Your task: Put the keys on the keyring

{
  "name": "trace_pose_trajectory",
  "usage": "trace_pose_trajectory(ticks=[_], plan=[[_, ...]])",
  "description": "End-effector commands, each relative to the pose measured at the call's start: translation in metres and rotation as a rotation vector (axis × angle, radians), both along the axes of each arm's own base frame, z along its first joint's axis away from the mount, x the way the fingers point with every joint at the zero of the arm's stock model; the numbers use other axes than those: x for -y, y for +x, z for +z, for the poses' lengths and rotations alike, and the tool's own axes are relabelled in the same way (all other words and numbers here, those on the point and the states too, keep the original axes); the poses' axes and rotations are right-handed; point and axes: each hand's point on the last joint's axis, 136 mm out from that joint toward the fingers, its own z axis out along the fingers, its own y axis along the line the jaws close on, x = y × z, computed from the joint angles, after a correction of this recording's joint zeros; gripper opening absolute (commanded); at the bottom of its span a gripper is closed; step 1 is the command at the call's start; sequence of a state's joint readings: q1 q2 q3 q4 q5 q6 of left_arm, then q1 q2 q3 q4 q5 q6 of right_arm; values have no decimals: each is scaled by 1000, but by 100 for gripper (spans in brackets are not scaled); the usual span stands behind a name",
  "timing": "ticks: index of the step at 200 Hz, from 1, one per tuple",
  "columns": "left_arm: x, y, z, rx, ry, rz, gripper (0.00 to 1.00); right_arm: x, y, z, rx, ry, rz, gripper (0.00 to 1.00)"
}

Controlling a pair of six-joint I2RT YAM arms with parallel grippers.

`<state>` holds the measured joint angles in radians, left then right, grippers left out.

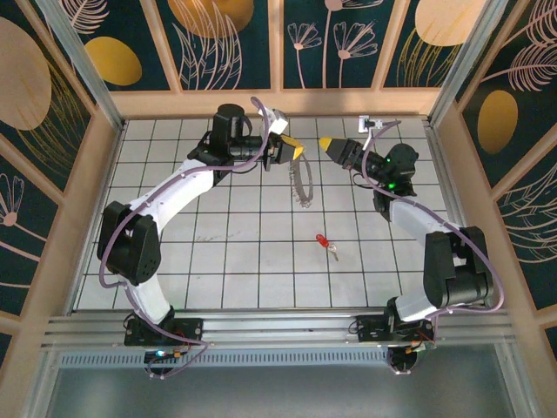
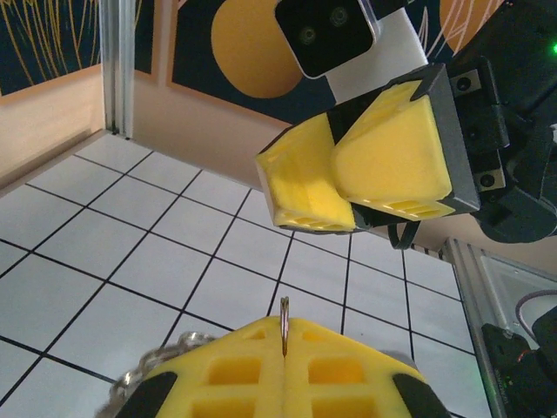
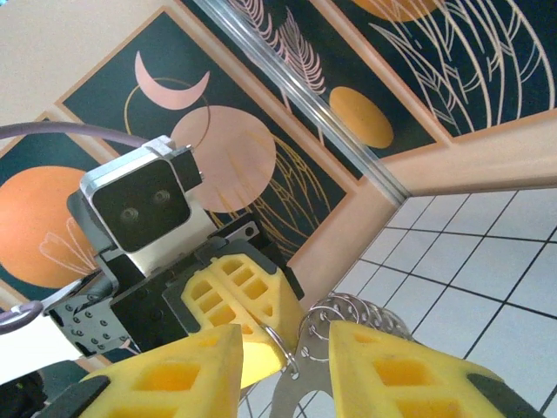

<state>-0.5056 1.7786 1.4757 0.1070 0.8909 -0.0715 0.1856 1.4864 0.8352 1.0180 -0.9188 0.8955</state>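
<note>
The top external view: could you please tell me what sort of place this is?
Probably a lab robot test cell: a white gridded table boxed in by wood-framed panels with botanical prints, with the left arm and right arm bolted to an aluminium rail at its near edge.

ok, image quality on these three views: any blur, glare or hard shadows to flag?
Top external: even light, faint shadows, the key small but legible. Left wrist: left fingers at the bottom edge soft, the right gripper crisp. Right wrist: right fingers blurred, the keyring slightly soft. No strong glare in any view.
</note>
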Motion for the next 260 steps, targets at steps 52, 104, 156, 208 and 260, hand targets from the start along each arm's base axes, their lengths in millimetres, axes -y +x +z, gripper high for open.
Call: trace_pose_trajectory(ticks=[52,104,156,208,260], plan=[[2,-5,29,33,-56,-56,0,-23,-12,21,87,2,80,32],[3,-7,32,26,-69,-66,0,-27,-10,17,77,3,88,34],[3,-7,33,26,-74,-68,0,-33,-15,14,77,-2,114,33],[3,-6,31,25,-71,-63,0,-36,-20,13,79,-6,126,31],[4,-4,27,19,-68,-65,0,-36,-24,13,86,-9,137,27]])
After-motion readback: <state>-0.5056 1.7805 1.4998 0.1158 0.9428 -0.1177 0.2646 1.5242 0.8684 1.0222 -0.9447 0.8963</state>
